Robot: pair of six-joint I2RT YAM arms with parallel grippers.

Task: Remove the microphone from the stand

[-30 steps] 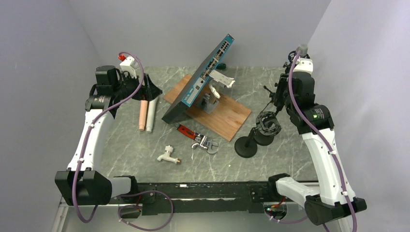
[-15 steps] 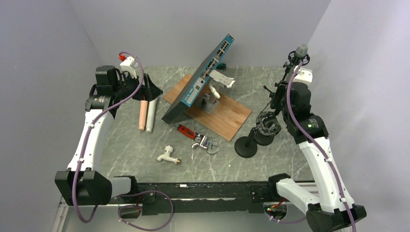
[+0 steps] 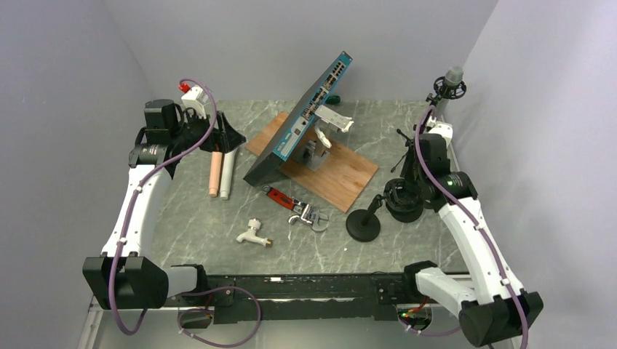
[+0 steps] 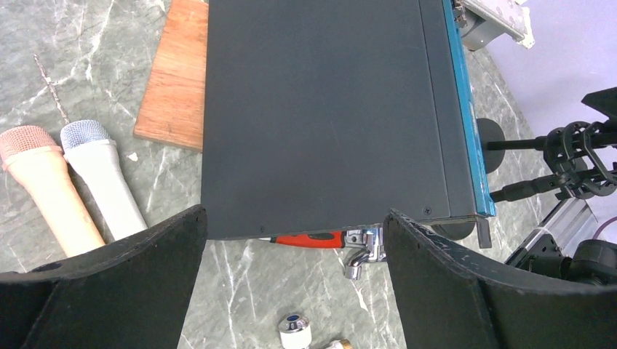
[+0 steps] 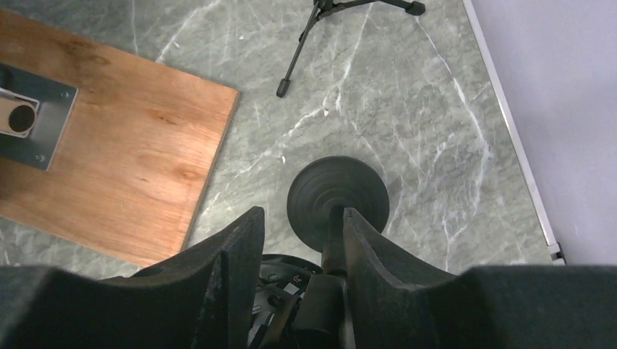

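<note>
- Grey microphone (image 3: 454, 75) sits at the top of the tripod stand (image 5: 294, 62), at the far right corner of the counter (image 3: 218, 240). It is not removed; judged from this, the whole lift-out is left to do.
- Its long axis is near vertical, head up, tail down into the stand.
- Right hand (image 5: 300, 218) is low and well apart from that microphone. Its fingers are half closed either side of the stem of the round-base stand (image 3: 362, 227) and a black shock mount (image 3: 402, 200). Cannot tell whether the pads bear on it, nor whether that mount carries anything.
- Left hand (image 4: 295, 218) is released, fingers wide, nothing between them. Just beside it lie a pink handheld mic (image 3: 214, 173) and a white handheld mic (image 3: 227, 173), off any stand.
</note>
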